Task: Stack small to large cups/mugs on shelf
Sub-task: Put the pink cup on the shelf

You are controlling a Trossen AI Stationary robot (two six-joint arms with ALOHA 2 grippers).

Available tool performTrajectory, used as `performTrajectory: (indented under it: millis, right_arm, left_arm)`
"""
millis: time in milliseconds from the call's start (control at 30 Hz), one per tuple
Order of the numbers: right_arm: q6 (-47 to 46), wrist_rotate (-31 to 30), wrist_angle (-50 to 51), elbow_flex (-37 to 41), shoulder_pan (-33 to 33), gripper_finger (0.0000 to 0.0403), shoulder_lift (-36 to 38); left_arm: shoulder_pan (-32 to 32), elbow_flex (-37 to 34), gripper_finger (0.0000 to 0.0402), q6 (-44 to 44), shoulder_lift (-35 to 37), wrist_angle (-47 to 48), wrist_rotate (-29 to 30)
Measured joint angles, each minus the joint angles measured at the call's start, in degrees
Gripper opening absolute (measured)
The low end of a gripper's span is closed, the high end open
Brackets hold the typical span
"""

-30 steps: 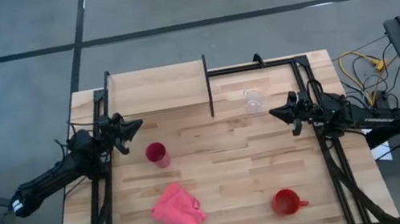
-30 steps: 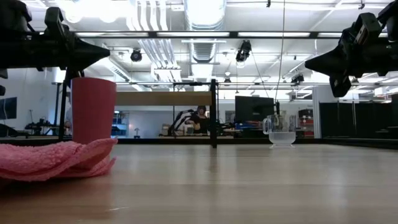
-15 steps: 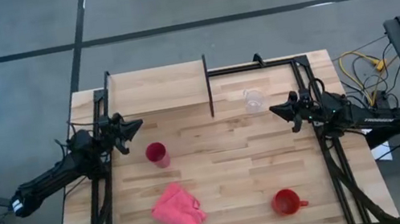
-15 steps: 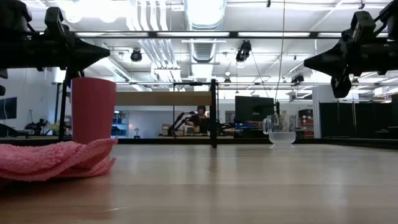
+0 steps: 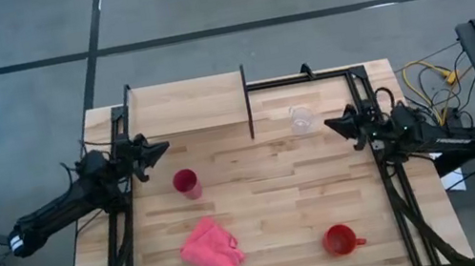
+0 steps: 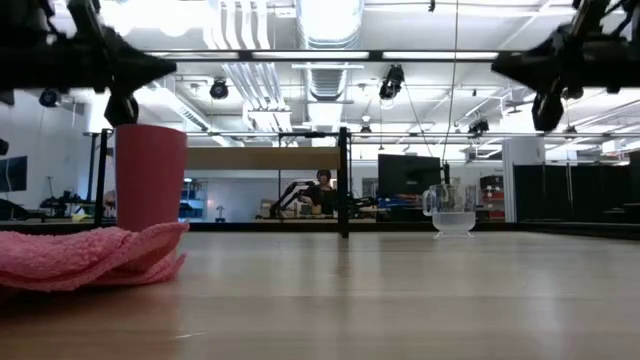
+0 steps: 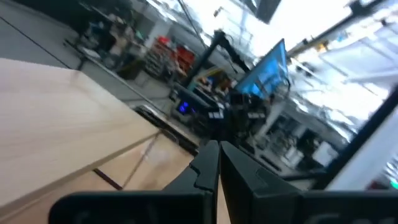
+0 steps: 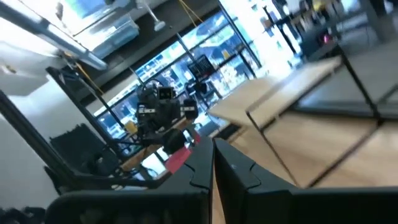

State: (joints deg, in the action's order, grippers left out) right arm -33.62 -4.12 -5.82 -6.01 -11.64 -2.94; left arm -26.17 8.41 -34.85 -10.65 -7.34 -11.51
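Looking down from above, you see both arms moving upward at the 2 sides of the tabletop, and neither one holds anything. Your left claw hangs above the left edge, its tips pointing toward the middle, and the fingers are pressed together, as the left wrist view shows. Your right claw hangs above the right edge, pointing toward the clear cup, near it but not touching; its fingers are also together. In the low view both claws are high above the wood surface.

All 3 vessels stand on the tabletop, none on the shelf. The tumbler is upright in the left half, near the left claw and just behind the pink cloth as the low view sees it. The clear cup stands at the far side, just to the right of the black post at the end of the shelf. The red mug is at the near right corner area, well apart from the other 2, with its handle turned to the right.

The shelf board lies along the far left part of the tabletop, with nothing on it. A person sits far back in the room behind the tabletop.
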Motion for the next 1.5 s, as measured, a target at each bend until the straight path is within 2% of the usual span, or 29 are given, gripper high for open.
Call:
performTrajectory:
  millis: [200, 467, 667, 833, 1000, 1267, 1500]
  right_arm:
    - [9.39, 0.00, 2.40, -10.84, 0.02, 0.0009, -6.67]
    - [14.15, 0.02, 22.64, -30.11, 0.04, 0.0009, -22.23]
    - [14.17, 0.02, 33.40, -40.96, 0.04, 0.0009, -33.25]
    - [14.98, 0.02, 35.68, -45.97, 0.02, 0.0009, -41.08]
    - [17.76, -0.37, 35.62, -49.59, 0.00, 0.0009, -47.84]
    - [18.26, -0.44, 35.64, -54.54, 0.00, 0.0009, -57.64]
    - [18.21, -0.43, 36.16, -56.97, 0.00, 0.0009, -63.99]
  left_arm:
    - [-0.02, 18.54, 0.0000, 8.76, -9.37, 20.29, -1.27]
    - [0.00, 45.47, 0.0000, 22.51, -25.29, 45.61, -1.84]
    - [0.07, 60.14, 0.0000, 24.80, -35.23, 69.11, -1.93]
    - [2.02, 63.82, 0.0000, 27.06, -39.51, 77.08, -1.93]
    - [4.73, 63.06, 0.0000, 27.73, -41.97, 77.72, -2.01]
    - [5.20, 62.14, 0.0001, 28.31, -48.80, 77.80, -3.59]
    - [5.92, 62.14, 0.0047, 28.32, -53.20, 77.82, -8.99]
